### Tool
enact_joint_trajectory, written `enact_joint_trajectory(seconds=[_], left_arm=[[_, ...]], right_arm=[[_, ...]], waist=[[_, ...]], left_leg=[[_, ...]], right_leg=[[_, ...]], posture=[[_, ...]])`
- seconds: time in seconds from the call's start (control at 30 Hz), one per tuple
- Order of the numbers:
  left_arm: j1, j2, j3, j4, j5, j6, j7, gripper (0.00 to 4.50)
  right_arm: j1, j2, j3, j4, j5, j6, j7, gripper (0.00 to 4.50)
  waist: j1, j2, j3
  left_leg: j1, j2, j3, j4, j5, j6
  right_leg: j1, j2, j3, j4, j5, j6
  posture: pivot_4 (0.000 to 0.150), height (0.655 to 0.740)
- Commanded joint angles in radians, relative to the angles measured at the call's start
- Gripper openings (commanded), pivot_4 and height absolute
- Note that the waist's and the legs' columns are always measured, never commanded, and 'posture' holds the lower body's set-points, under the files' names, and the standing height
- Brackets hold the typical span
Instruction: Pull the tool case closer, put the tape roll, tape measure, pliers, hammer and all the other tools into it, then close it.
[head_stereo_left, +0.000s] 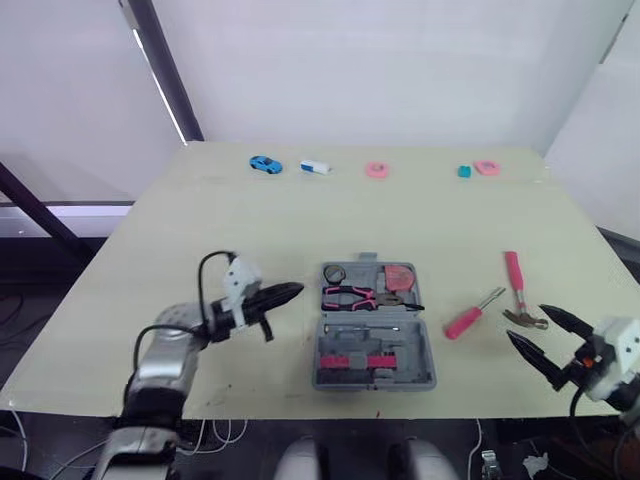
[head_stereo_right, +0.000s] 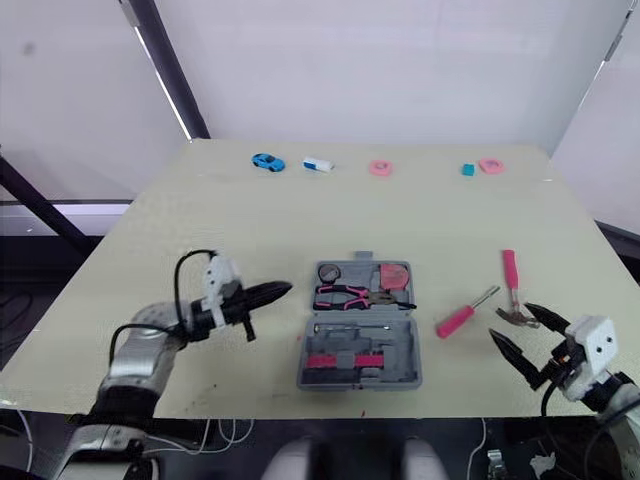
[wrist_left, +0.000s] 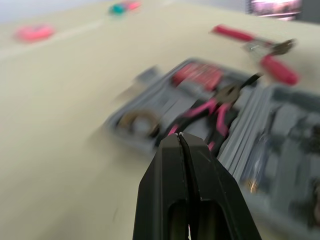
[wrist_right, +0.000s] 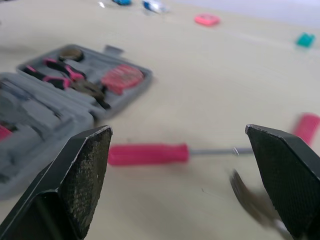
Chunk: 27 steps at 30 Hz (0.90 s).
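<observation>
**Claw state.** The right claw (head_stereo_left: 526, 323) is released, its two fingers spread wide and pointing toward the middle of the tabletop (head_stereo_left: 300, 220). The left claw (head_stereo_left: 293, 291) is clenched on nothing. Its closed tip points at the left side of the tool case (head_stereo_left: 326, 372) and stands just apart from it.

**Location of task items.** The tool case lies open at the near centre of the tabletop. The tape roll (head_stereo_left: 334, 273), pliers (head_stereo_left: 350, 296) and tape measure (head_stereo_left: 400, 277) already sit in its far half. Two tools remain outside, both to the right of the case: the screwdriver (head_stereo_left: 474, 314) and the hammer (head_stereo_left: 518, 295).

**Governing relation.** The hammer's long axis runs away from the robot. Its pink handle is at the far end and its metal head at the near end, just beside the tip of the right claw's outer finger. The screwdriver lies diagonally between the case and the hammer, with its pink handle toward the case and its shaft tip toward the hammer's handle. In the right wrist view the screwdriver lies crosswise ahead of the open fingers, and the hammer head sits close to one finger.

**Assessment.** The right arm is clearly nearer to both loose tools, while the left is separated from them by the case. The hammer head is the closest item. A grasp on the handle probably requires reaching forward and turning the claw across the handle axis.
</observation>
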<state>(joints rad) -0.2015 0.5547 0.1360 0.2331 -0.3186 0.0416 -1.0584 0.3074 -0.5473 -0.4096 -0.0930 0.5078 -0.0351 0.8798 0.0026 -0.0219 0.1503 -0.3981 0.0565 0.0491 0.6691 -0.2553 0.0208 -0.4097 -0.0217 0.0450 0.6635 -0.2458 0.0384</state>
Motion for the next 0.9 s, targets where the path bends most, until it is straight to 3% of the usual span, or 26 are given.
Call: enact_joint_trajectory(seconds=[0.03,0.3,0.33,0.6,0.9], left_arm=[[0.092,0.028,0.117,-0.098,-0.061,0.026,0.066,0.73],[0.37,0.032,0.295,-0.174,-0.107,0.042,0.162,4.22],[0.41,0.031,0.313,-0.186,-0.114,0.043,0.165,4.43],[0.528,0.033,0.362,-0.278,-0.154,0.067,0.19,4.43],[0.441,0.08,0.311,-0.291,-0.141,0.06,0.158,4.43]], right_arm=[[0.05,0.013,-0.069,0.011,0.005,-0.05,-0.01,4.5],[0.159,0.104,-0.165,0.042,0.018,-0.104,-0.086,4.5],[0.184,0.118,-0.177,0.034,0.025,-0.105,-0.093,4.5],[0.305,0.163,-0.203,0.03,0.014,-0.094,-0.124,4.5],[0.185,0.139,-0.179,-0.041,0.058,0.035,-0.232,4.5]], waist=[[-0.003,0.0,0.0],[-0.013,0.001,-0.001],[-0.014,0.0,-0.001],[-0.012,0.001,-0.002],[-0.017,0.003,-0.002]], left_leg=[[0.0,0.0,0.0,0.0,0.0,0.0],[0.001,0.001,0.0,-0.001,0.0,0.0],[0.001,0.001,0.0,-0.001,0.0,0.0],[0.002,0.001,-0.001,-0.001,-0.002,-0.003],[0.001,0.001,0.0,-0.003,0.0,-0.001]], right_leg=[[0.0,0.0,0.0,0.0,-0.001,-0.001],[0.0,-0.003,0.001,0.0,-0.001,-0.001],[-0.001,-0.003,0.001,-0.001,-0.001,-0.001],[-0.002,-0.016,0.0,-0.001,-0.004,0.003],[-0.003,-0.014,0.001,-0.001,-0.004,0.002]], posture=[[0.15,0.74],[0.15,0.74],[0.15,0.74],[0.15,0.74],[0.15,0.74]])
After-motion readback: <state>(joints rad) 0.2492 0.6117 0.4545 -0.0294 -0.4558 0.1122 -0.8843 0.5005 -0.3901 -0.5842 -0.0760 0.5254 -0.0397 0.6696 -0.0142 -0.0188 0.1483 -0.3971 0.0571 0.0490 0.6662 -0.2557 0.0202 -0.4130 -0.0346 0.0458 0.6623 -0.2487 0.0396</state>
